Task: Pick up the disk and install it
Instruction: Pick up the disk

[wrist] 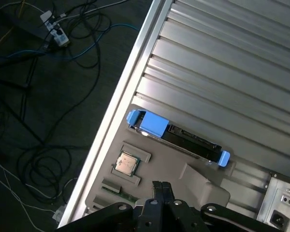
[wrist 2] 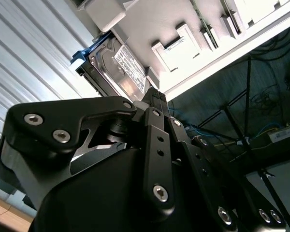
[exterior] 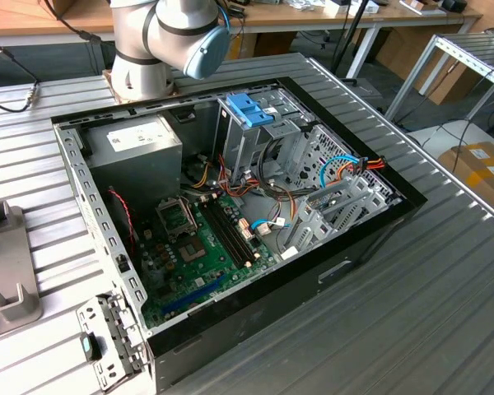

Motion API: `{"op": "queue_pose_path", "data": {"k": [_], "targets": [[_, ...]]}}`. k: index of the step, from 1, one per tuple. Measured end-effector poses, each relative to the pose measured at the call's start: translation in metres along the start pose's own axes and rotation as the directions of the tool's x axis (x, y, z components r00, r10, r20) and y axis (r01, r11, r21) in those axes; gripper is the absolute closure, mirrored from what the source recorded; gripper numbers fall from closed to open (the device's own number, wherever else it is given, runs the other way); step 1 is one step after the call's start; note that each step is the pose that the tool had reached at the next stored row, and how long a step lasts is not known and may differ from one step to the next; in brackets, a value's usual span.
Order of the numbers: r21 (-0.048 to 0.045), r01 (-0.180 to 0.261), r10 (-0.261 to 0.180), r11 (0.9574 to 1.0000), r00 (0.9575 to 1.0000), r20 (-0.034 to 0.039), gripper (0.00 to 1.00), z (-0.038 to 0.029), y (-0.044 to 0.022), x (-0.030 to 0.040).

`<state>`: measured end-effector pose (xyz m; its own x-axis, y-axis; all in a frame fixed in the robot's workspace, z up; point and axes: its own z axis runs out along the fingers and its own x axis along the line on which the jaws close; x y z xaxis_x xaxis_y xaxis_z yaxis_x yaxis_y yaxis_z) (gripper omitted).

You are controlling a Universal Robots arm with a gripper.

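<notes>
The disk is a dark flat drive with bright blue rails and an end tab. It stands on edge in a grey fixture near the table's edge. In the second wrist view the disk shows its labelled face. My gripper hangs apart from the disk, with the fingertips pressed together and nothing between them; in the second wrist view the gripper points toward the drive. The open computer case lies on the ribbed table in the exterior view.
A metal drive cage with a blue latch stands inside the case, beside cables and the green motherboard. A processor chip sits in the fixture near the disk. Loose cables lie on the floor beyond the table edge. The arm's base stands behind the case.
</notes>
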<state>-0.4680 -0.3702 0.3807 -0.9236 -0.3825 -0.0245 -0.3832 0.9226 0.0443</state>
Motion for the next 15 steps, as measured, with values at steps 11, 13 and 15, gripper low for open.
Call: {"op": "queue_pose_path", "data": {"k": [11, 13, 15], "targets": [[-0.0020, 0.075, -0.075, 0.9972, 0.9972, -0.0032, 0.90, 0.0000, 0.0000, 0.0000], [-0.0023, 0.088, -0.088, 0.9962, 0.9961, -0.0038, 0.90, 0.0000, 0.0000, 0.0000], [-0.0027, 0.102, -0.102, 0.9948, 0.9948, -0.0044, 0.90, 0.0000, 0.0000, 0.0000]]}}
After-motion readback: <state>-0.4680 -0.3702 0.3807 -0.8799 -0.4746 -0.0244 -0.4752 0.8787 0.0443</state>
